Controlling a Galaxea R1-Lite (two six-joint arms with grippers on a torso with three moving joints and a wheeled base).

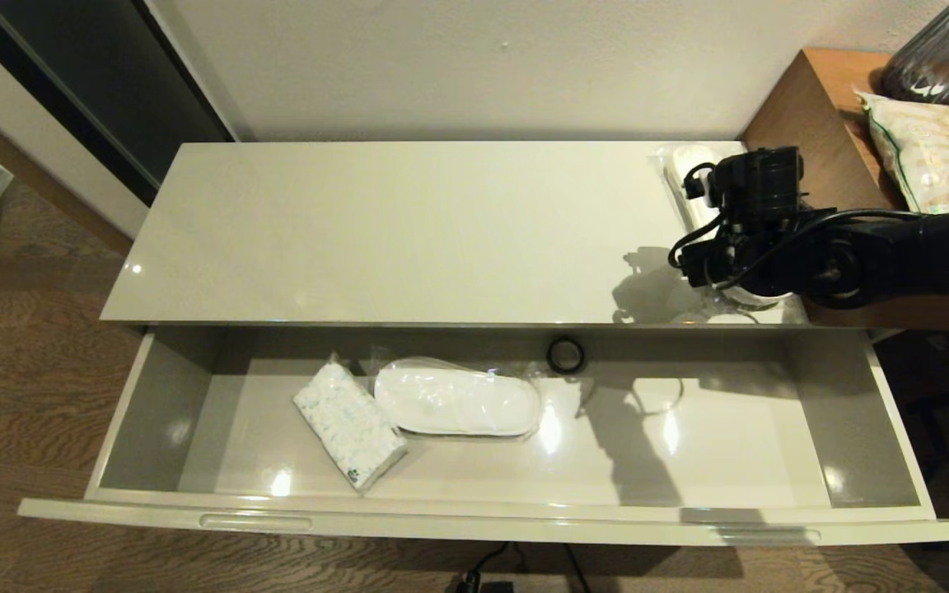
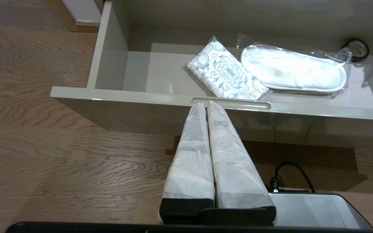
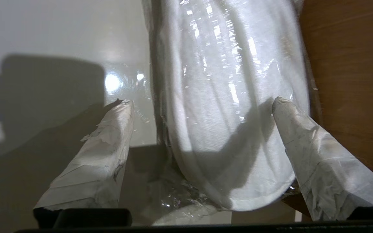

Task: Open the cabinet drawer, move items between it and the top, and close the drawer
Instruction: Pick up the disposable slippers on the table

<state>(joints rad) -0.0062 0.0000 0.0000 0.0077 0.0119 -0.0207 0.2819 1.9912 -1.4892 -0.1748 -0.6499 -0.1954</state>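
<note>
The cabinet drawer (image 1: 474, 517) stands pulled fully out. One wrapped white slipper pair (image 1: 458, 399) (image 2: 293, 69) lies flat in its middle. A second slipper pair (image 1: 686, 177) (image 3: 231, 97) lies at the right end of the top (image 1: 409, 231), its near end reaching the front edge. My right gripper (image 3: 202, 102) hangs over that pair, open, one finger on each side and nothing clamped. In the head view the right wrist (image 1: 750, 231) covers most of the pair. My left gripper (image 2: 206, 103) is shut and empty, low in front of the drawer front, tips by its left slot (image 2: 238, 104).
A blue-patterned tissue pack (image 1: 349, 424) (image 2: 227, 72) lies beside the slippers in the drawer, and a black tape roll (image 1: 566, 355) sits at its back wall. The brown side table (image 1: 812, 107) to the right holds a snack bag (image 1: 936, 152) and a dark vase (image 1: 948, 53).
</note>
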